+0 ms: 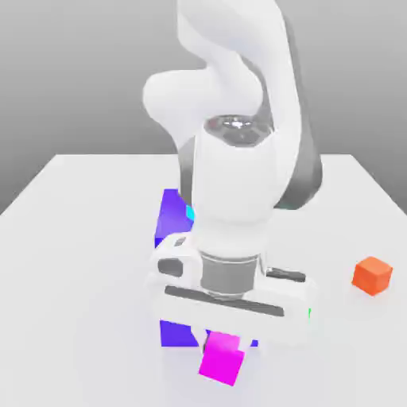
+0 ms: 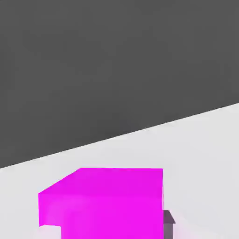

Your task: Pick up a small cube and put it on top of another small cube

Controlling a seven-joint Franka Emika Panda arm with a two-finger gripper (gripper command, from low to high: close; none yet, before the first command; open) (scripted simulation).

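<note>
On the pale table (image 1: 79, 238), under a plain grey backdrop, the white arm (image 1: 238, 183) bends low over the middle, its hand hiding much of what lies beneath. Behind and under it sits the big blue-violet block (image 1: 169, 215), with a sliver of the cyan cube (image 1: 190, 212) showing against the arm. Off toward the exterior view's right, well apart, rests the orange cube (image 1: 373, 275). A thin green edge, probably the green cube (image 1: 308, 313), peeks out beside the hand.

Just below the gripper (image 1: 226, 338) is the small magenta cube (image 1: 222, 358), near the block's front; in the hand view it sits close up (image 2: 107, 203), with a dark fingertip (image 2: 168, 223) just beside it. I cannot tell how wide the fingers stand, but they have hold of it. I judge this the carrying step; the cube is gripped and lifted clear, and must still be carried over to the green one.
</note>
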